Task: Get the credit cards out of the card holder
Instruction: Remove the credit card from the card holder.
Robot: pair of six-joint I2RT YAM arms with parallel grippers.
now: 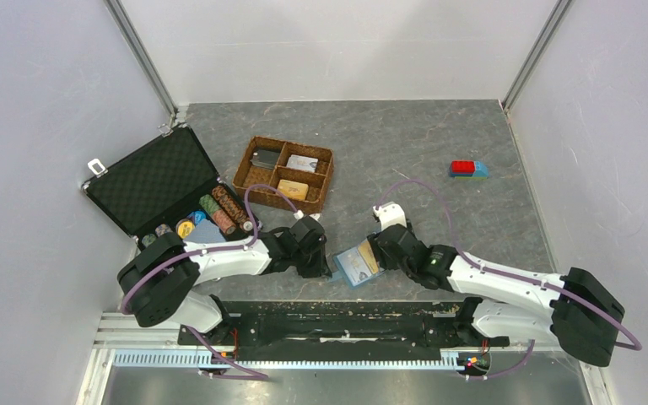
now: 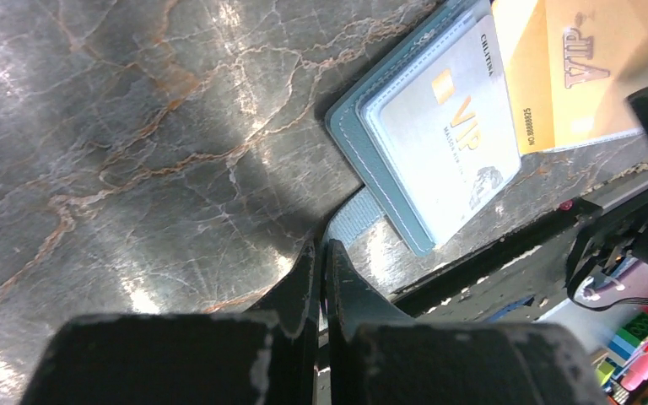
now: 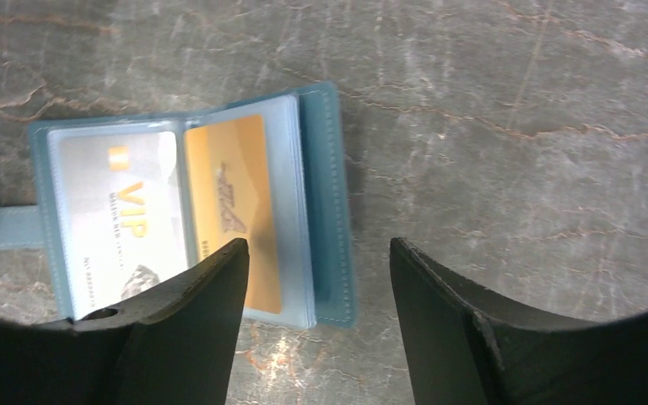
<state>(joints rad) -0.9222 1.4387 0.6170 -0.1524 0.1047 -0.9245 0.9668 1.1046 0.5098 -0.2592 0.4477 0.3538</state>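
The light-blue card holder (image 1: 356, 264) lies open on the grey table near its front edge. A silver VIP card (image 3: 118, 211) sits in its left sleeve and an orange card (image 3: 232, 194) in its right sleeve; both also show in the left wrist view, the silver card (image 2: 447, 152) and the orange card (image 2: 574, 67). My left gripper (image 1: 329, 270) is at the holder's left side, shut (image 2: 321, 249) on the holder's light-blue strap (image 2: 350, 221). My right gripper (image 1: 380, 253) is open (image 3: 316, 249) and hovers over the holder's right edge (image 3: 329, 194), holding nothing.
A brown wicker tray (image 1: 285, 173) with cards stands behind the holder. An open black case (image 1: 156, 181) with poker chips (image 1: 224, 211) is at the left. A red and blue block (image 1: 467, 169) lies at the back right. The table's front rail (image 1: 337, 316) is just in front of the holder.
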